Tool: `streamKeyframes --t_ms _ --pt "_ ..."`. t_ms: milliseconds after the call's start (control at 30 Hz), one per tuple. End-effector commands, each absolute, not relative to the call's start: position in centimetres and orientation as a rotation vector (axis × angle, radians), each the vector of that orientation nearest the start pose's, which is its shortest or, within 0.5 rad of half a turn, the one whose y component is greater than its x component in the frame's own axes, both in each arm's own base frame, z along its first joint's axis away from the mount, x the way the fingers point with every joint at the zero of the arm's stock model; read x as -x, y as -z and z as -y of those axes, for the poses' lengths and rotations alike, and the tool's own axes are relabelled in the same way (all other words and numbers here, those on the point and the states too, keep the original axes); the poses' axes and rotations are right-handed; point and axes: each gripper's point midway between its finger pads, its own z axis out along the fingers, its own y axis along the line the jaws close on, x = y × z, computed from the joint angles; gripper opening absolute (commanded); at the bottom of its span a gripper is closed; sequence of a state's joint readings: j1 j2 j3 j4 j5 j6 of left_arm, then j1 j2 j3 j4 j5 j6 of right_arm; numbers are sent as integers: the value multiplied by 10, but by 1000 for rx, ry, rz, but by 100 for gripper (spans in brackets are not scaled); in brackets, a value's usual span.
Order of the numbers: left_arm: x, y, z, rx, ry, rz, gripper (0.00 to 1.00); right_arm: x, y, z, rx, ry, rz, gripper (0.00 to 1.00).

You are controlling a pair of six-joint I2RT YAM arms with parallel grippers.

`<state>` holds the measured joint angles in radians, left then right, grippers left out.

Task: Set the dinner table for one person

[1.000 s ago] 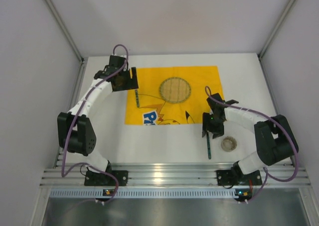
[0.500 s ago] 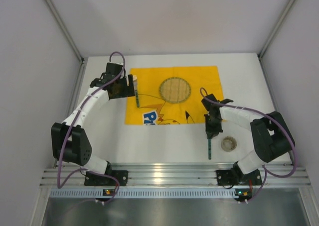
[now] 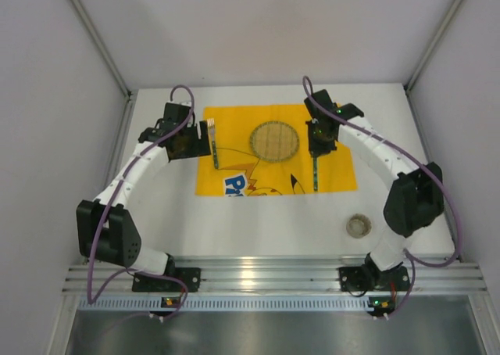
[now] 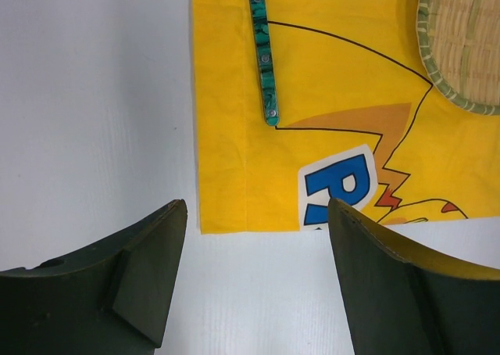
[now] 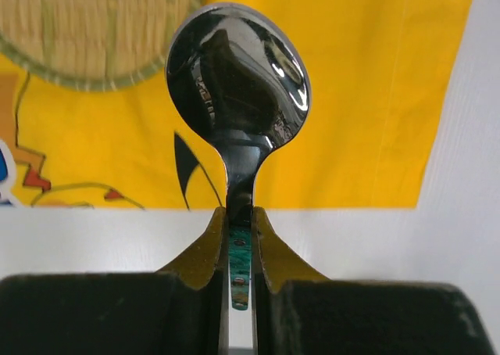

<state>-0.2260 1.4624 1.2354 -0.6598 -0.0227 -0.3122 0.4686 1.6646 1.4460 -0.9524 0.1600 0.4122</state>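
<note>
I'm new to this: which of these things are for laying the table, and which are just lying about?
For the job: dinner table; yellow cloth; round woven mat on it; fork on the cloth's left side; spoon, gripped in the right hand; small round cup on the bare table, probably.
Just there: ribbed metal rail along the near edge; plain side walls.

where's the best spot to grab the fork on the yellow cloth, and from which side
Grip the fork at the middle of its green handle, coming straight down from above. It lies flat on the yellow cloth, so a sideways approach would likely just push it. The handle is narrow and straight, so fingers set either side of its width should close on it cleanly.
</note>
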Motion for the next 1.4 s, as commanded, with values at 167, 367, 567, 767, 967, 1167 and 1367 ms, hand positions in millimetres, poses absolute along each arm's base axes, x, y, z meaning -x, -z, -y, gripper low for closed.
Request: streamKeyframes --t_ms 167,367,567,767,967,1167,1367 --pt "-348 -185 89 128 230 -2403 78 -435 -125 -129 34 138 -2711 0" --pt "-344 -189 86 151 220 -2401 79 -480 -96 -123 1 161 -2738 0" --pt "-350 -191 85 164 204 -2397 79 -494 -67 -105 -53 176 -2771 0" --pt "-360 -190 89 166 213 -2405 80 -499 -66 -117 -46 54 -2767 37" --pt "-369 -192 94 166 237 -2405 81 -501 -101 -130 -38 -62 -2699 72" --pt "-378 -220 96 140 255 -2334 96 -480 -189 -140 -14 -198 -2500 82" --pt "-379 -293 91 147 240 -2054 99 -429 -312 -116 -23 -193 -2127 84"
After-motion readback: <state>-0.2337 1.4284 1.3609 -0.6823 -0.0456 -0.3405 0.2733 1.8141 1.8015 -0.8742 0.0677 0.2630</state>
